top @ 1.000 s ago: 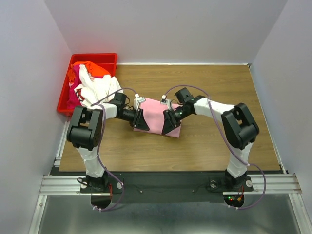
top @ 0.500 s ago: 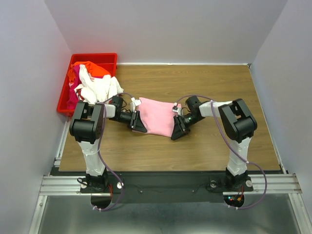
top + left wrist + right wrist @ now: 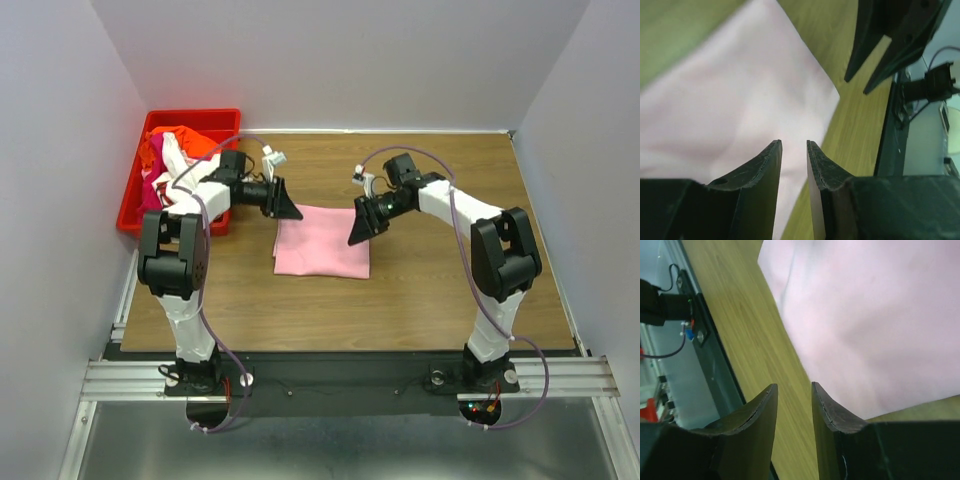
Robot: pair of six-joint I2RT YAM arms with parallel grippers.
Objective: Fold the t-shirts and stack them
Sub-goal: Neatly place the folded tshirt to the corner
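Folded pink shirt [image 3: 322,242] flat on desk [image 3: 440,285] at frame centre, left tool [image 3: 292,211] and right tool [image 3: 356,236] over its upper corners, both slightly open, empty

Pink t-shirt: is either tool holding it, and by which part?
Neither. The pink t-shirt lies flat; left tool and right tool are open and empty.

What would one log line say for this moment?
pink t-shirt: flat on table | left gripper: open, empty | right gripper: open, empty

We log left arm [image 3: 175,262] and right arm [image 3: 500,262]: white links, black joints, thin purplish cables [image 3: 246,137] looping alongside. Fingers [image 3: 762,170] black, tapered, edges scuffed grey.
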